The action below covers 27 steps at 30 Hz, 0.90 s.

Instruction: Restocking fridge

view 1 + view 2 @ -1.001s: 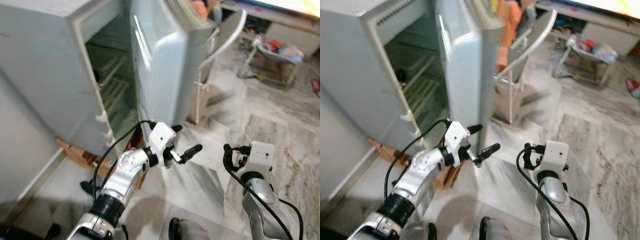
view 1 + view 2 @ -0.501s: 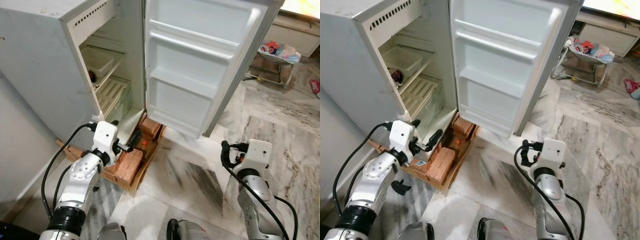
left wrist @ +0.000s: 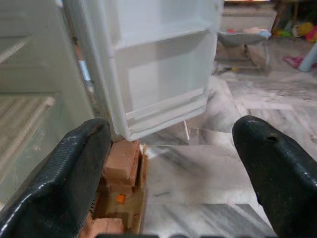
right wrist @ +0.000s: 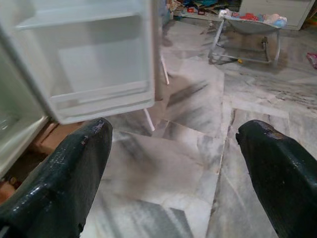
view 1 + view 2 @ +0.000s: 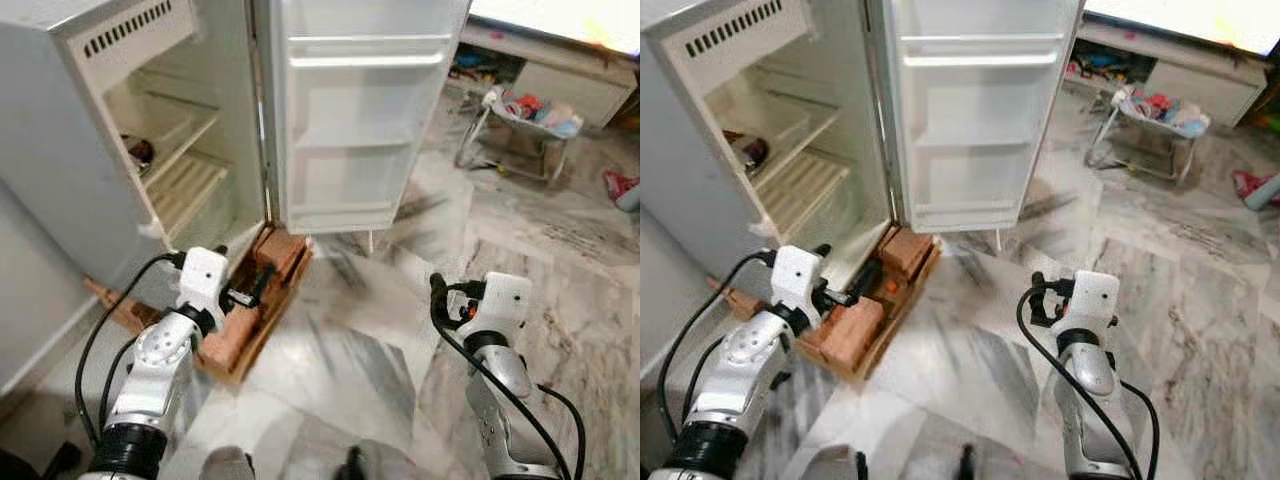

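Swung wider, one fridge door [image 5: 350, 120]; two pincers, left [image 3: 168, 168] and right [image 4: 173, 173], spread, empty.

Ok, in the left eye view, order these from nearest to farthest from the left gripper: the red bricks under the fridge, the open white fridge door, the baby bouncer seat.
1. Red bricks, right beside the left gripper.
2. Open white fridge door, above and beyond.
3. Baby bouncer seat, far across the marble floor, on the robot's right.
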Tool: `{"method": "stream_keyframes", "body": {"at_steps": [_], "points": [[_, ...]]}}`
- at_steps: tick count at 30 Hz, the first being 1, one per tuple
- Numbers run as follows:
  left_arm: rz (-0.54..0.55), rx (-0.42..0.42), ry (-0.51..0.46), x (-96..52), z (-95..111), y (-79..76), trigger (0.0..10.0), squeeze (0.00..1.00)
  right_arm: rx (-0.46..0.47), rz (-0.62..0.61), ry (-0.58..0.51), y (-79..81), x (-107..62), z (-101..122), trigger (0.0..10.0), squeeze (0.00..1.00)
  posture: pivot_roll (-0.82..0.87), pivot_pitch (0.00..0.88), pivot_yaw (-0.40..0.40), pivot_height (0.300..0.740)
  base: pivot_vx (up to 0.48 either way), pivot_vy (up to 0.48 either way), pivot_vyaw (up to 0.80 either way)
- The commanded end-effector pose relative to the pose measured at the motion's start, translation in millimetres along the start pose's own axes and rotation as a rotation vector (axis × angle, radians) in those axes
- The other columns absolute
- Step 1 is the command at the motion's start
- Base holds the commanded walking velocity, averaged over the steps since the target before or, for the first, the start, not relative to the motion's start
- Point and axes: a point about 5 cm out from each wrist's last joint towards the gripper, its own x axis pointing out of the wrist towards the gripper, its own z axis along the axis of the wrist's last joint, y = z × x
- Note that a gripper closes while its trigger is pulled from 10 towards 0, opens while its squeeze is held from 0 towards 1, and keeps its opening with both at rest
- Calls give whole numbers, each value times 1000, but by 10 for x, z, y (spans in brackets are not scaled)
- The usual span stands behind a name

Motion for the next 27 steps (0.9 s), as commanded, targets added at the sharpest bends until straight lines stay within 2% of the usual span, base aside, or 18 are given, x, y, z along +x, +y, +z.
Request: {"method": "stream_keyframes", "body": {"at_steps": [1, 6, 16, 20, 23, 25, 27], "points": [[-15, 2, -3, 13, 10, -67, 10000, 0, -14, -25, -1, -73, 3, 3, 10000, 0, 57, 62, -33, 740, 0, -446, 0], [-12, 17, -16, 22, 61, -89, 10000, 0, -11, -12, -14, -50, 70, 41, 10000, 0, 64, 62, -37, 740, 0, -445, 0], [22, 28, -26, 5, 150, -152, 10000, 0, -18, 13, -87, 5, 183, 271, 10000, 0, 43, 90, -34, 740, 0, -436, 0], [-7, 44, -16, -26, 71, -202, 10000, 0, -69, -3, -105, 42, 198, 299, 10000, 0, 30, 93, -30, 740, 337, -267, 0], [-30, 31, -15, -23, 69, -235, 10000, 0, -177, 7, -131, 80, 214, 309, 10000, 0, 30, 98, -25, 740, 451, 0, 0], [-27, 52, -7, -16, 67, -231, 10000, 0, -114, 48, -120, 152, 200, 272, 10000, 0, 29, 96, -22, 740, 467, 0, 0], [-22, 44, 0, -17, 60, -225, 10000, 0, -124, 32, -152, 154, 204, 277, 10000, 0, 24, 90, -18, 740, 471, 0, 0]]}}
